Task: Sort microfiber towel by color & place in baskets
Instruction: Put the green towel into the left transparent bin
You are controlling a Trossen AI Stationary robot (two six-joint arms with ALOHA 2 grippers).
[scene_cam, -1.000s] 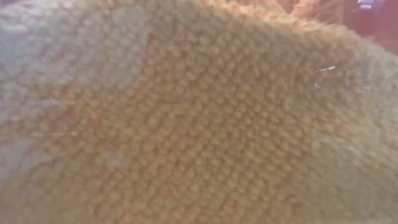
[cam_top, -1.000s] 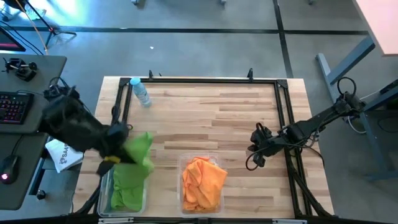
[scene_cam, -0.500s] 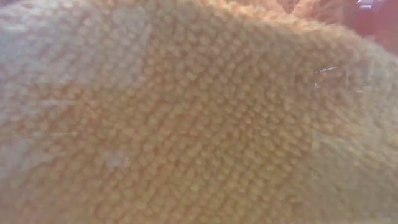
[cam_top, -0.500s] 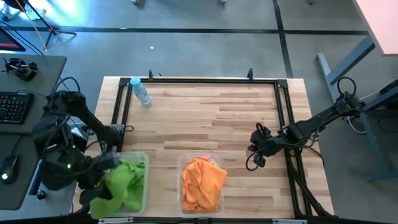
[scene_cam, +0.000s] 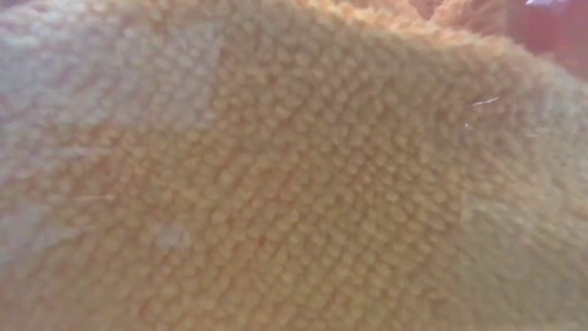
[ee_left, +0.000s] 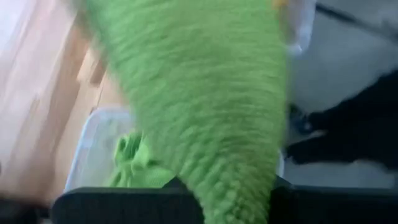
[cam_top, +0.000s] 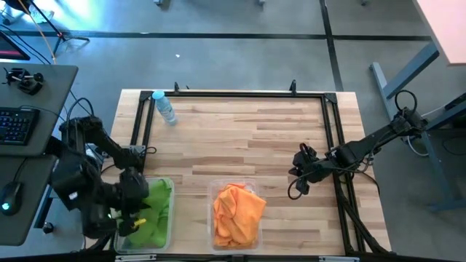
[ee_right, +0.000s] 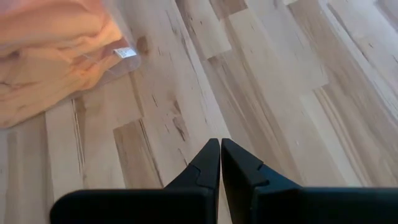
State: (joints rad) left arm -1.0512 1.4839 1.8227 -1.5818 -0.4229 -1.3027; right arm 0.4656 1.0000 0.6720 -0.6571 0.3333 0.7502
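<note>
We saw the left tool (cam_top: 132,211) over the left basket (cam_top: 164,231), which sat at the near left corner of the bench (cam_top: 255,138), and a green towel (ee_left: 205,99) hung from it, so we took the tool to be clenched on that cloth, though the cloth itself covered the fingers in the left wrist view. Beneath the hanging cloth, more green towels (cam_top: 149,215) lay bunched inside that clear tub, and in the left wrist view a green fold (ee_left: 134,165) showed against the tub's pale floor. The right basket (cam_top: 215,191) stood just beside the first along the near edge of the bench, close to the middle, and it was piled with orange towels (cam_top: 237,212) that rose above its low walls. The low view was wholly filled by orange cloth (scene_cam: 294,165) pressed close to the lens, so we could tell nothing else from it. The right tool (cam_top: 295,180) waited near the right edge of the bench, well apart from both tubs, its two dark fingers (ee_right: 208,165) pressed together on nothing above bare wood, with the corner of the orange-filled tub visible beyond it in the right wrist view. A small water bottle (cam_top: 164,108) lay near the far left corner of the bench.
</note>
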